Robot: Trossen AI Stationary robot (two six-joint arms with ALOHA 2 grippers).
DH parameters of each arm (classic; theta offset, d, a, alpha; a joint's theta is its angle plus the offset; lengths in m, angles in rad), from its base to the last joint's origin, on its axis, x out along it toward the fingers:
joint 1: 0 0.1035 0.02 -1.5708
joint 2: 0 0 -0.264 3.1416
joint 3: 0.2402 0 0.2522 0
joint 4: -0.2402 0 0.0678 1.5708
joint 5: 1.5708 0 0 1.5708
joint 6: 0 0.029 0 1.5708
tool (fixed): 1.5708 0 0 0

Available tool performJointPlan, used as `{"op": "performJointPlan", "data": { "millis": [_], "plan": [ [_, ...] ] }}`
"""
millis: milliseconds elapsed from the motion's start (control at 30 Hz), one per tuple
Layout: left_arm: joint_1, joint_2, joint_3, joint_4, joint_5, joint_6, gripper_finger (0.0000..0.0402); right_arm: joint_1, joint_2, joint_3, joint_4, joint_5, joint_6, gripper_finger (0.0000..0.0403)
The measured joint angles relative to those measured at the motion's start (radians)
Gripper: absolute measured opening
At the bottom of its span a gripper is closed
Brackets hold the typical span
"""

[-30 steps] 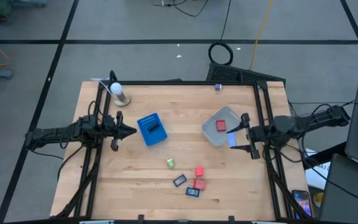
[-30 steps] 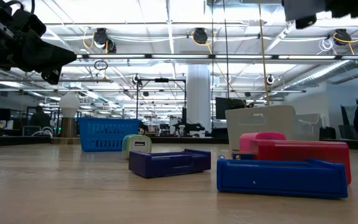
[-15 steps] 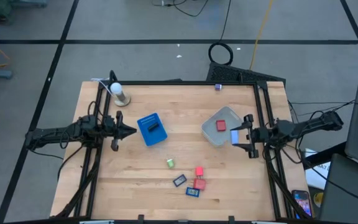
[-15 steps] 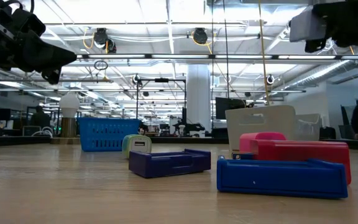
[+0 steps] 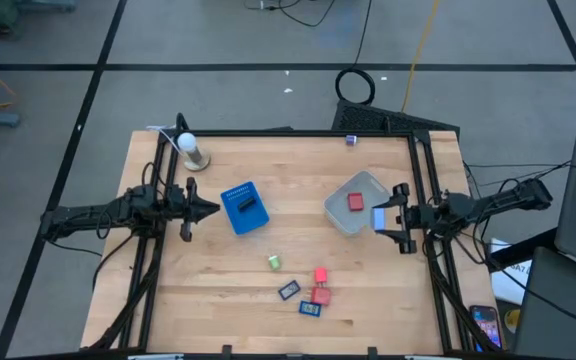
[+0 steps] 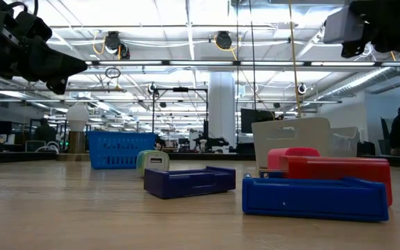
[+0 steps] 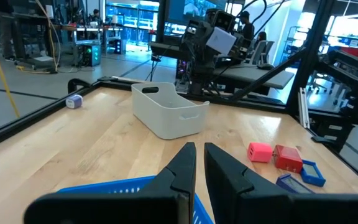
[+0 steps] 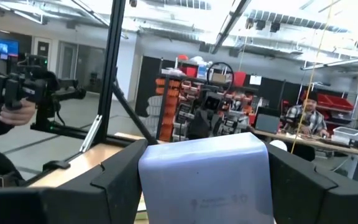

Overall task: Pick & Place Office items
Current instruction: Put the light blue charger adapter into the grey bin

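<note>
Right hand (image 5: 384, 220) clamped on smooth light-blue block (image 8: 205, 176) beside light-grey plastic tub (image 5: 345, 216); left hand (image 5: 200, 211) narrow, idle.

A pale wooden bench (image 5: 208, 290) in a black frame carries everything: a blue tray (image 5: 245, 209) left of centre, a light-grey tub (image 5: 353, 215) to its right with a red block (image 5: 356, 202) inside, and a white-topped stand (image 5: 192, 152) near the far left corner. A small purple piece (image 5: 351, 140) sits at the far edge. Nearer the front lie a green bit (image 5: 274, 262), two red blocks (image 5: 320, 285) touching, and two dark flat rectangles (image 5: 289, 290) just beside them.
</note>
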State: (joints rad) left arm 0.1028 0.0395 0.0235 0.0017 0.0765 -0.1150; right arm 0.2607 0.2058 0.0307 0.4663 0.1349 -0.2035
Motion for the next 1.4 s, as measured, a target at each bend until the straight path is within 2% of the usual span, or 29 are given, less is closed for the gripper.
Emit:
{"op": "performJointPlan", "data": {
  "millis": [500, 633, 733, 800, 900, 1167, 1267, 1400],
  "plan": [
    [0.000, 0.000, 0.000, 0.000, 0.000, -0.001, 0.0033, 0.000, 0.000, -0.003, -0.003, 0.008, 0.006, 0.0262],
    [0.000, 0.000, 0.000, 0.000, 0.000, -0.001, 0.0033, 0.000, 0.000, 0.021, 0.021, 0.165, 0.004, 0.0260],
    [0.000, 0.000, 0.000, 0.000, 0.000, -0.001, 0.0033, 0.000, 0.028, 0.076, -0.086, 0.183, -0.016, 0.0264],
    [0.000, 0.000, 0.000, 0.000, 0.000, -0.001, 0.0033, 0.000, 0.068, 0.141, -0.125, 0.190, -0.018, 0.0265],
    [0.000, 0.000, 0.000, 0.000, 0.000, 0.000, 0.0033, 0.000, 0.148, 0.252, -0.202, 0.284, -0.018, 0.0260],
    [0.000, 0.000, 0.000, 0.000, -0.001, 0.002, 0.0033, -0.015, 0.477, 0.557, -0.615, 0.534, 0.107, 0.0260],
    [0.000, 0.000, 0.000, 0.000, 0.000, 0.002, 0.0033, -0.054, 0.594, 0.640, -0.781, 0.553, 0.198, 0.0260],
    [0.000, 0.000, 0.000, 0.000, 0.000, -0.002, 0.0033, -0.118, 0.701, 0.692, -0.891, 0.545, 0.277, 0.0260]
  ]
}}
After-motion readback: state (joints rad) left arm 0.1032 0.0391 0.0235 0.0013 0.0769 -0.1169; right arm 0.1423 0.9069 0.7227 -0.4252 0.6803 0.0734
